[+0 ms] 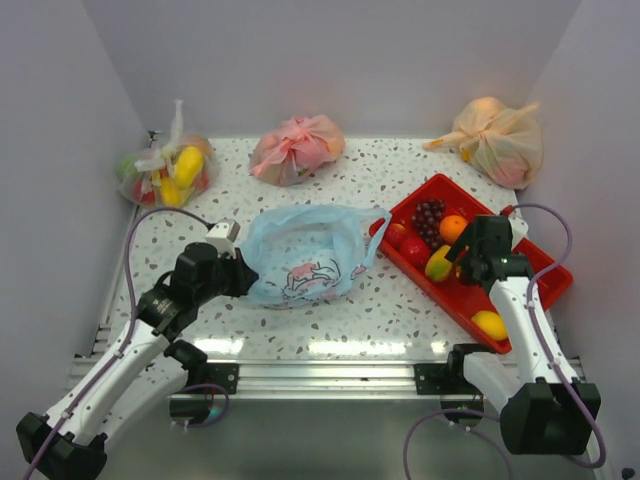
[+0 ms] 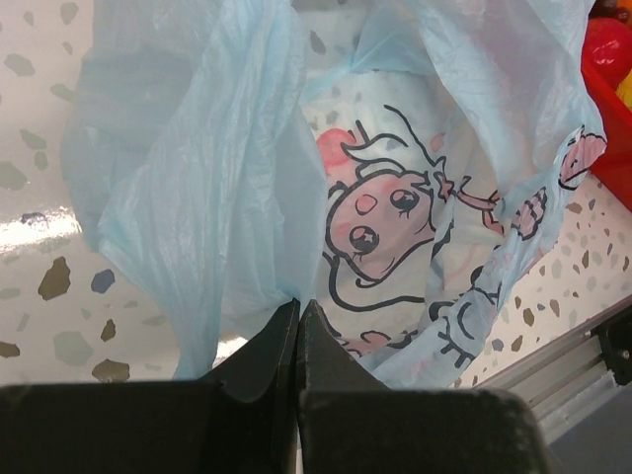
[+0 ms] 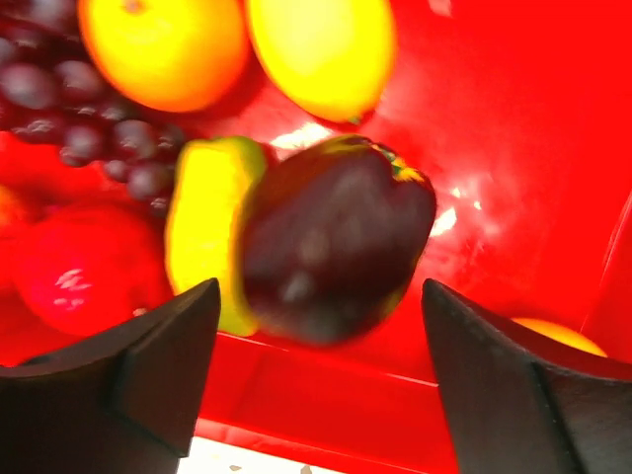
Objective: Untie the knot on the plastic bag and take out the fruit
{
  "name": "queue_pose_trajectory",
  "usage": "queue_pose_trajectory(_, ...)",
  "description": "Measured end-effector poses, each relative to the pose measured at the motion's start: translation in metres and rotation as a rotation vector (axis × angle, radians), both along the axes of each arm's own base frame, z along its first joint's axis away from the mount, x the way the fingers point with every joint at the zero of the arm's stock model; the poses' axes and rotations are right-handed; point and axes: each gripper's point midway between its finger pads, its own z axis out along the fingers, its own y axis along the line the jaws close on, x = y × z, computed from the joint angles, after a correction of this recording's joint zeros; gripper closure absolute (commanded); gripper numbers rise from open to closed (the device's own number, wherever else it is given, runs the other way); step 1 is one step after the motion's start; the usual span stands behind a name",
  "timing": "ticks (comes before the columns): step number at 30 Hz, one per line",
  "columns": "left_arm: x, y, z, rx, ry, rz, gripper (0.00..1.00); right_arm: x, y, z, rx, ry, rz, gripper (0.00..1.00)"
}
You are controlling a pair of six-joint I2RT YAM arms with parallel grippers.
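Right wrist view: right gripper (image 3: 318, 288) is spread wide, gripping nothing. The dark purple fruit shows btw and just beyond the fingers (image 3: 163, 365), w/ no contact that I can see. It's blurred, so can't tell whether it rests on the tray floor.

Around it in the red tray (image 3: 513, 148) are an orange (image 3: 163, 49), a lemon (image 3: 321, 54), grapes (image 3: 89, 128) and a red fruit (image 3: 79, 267). So the fruit is in the tray, on the table's (image 1: 400, 310) right side.

The plastic bag (image 1: 310, 255) lies mid-table, just left of the tray, slack and flat. No knot shows; a handle loop (image 1: 375, 225) hangs open toward the tray. The left gripper (image 2: 298, 308) is pressed together on the bag's left edge, a fold of blue film pinched at the tips. Through the mouth I see only the cartoon print, no fruit.

Step in hand, imo: dropping off the dark purple fruit, prob. the last piece. To do it well:
- Leave the fingers spread and lift straight up, since the orange and grapes sit close and a sideways sweep could knock them.
- Clear the tray wall before swinging back.
- L pinch should hold the mouth open for a final check inside.

The pink bag (image 1: 297, 150), orange bag (image 1: 495, 140) and clear bag (image 1: 165, 170) stand at the back, well apart. Leave those alone.
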Motion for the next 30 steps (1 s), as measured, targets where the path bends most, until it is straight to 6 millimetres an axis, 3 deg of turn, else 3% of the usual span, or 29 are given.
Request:
queue_pose_trajectory(1,-0.002,0.000,0.000,-0.003,0.012,0.004,1.00,-0.003,-0.002,-0.004,0.008,0.011,-0.018,0.01)
queue_pose_trajectory(6,-0.012,0.002,-0.003,-0.016,0.066,0.016,0.97,-0.006,-0.003,-0.006,0.031,0.015,-0.052,0.01)
queue_pose_trajectory(9,-0.017,0.003,-0.007,-0.015,0.095,0.022,0.89,-0.007,0.000,0.004,0.051,-0.003,-0.043,0.01)
queue_pose_trajectory(12,-0.021,0.005,-0.009,-0.016,0.119,0.032,0.78,-0.004,0.004,0.034,0.067,-0.089,-0.026,0.01)
queue_pose_trajectory(15,-0.023,0.007,-0.003,-0.021,0.125,0.049,0.61,-0.002,0.006,0.081,0.063,-0.207,-0.004,0.01)
queue_pose_trajectory(16,-0.022,0.008,0.001,-0.025,0.120,0.058,0.46,-0.001,0.007,0.095,0.059,-0.243,0.004,0.01)
queue_pose_trajectory(18,-0.021,0.010,0.012,-0.033,0.102,0.074,0.31,0.001,0.010,0.127,0.049,-0.317,0.034,0.01)
queue_pose_trajectory(19,-0.020,0.011,0.019,-0.039,0.090,0.084,0.14,0.002,0.013,0.140,0.046,-0.348,0.056,0.01)
queue_pose_trajectory(21,-0.018,0.015,0.034,-0.049,0.056,0.105,0.02,0.001,0.019,0.161,0.035,-0.396,0.101,0.01)
queue_pose_trajectory(25,-0.016,0.025,0.064,-0.063,-0.014,0.152,0.00,-0.006,0.026,0.192,-0.002,-0.462,0.175,0.01)
queue_pose_trajectory(30,-0.020,0.047,0.109,-0.090,-0.146,0.238,0.00,-0.023,0.032,0.216,-0.053,-0.537,0.257,0.01)
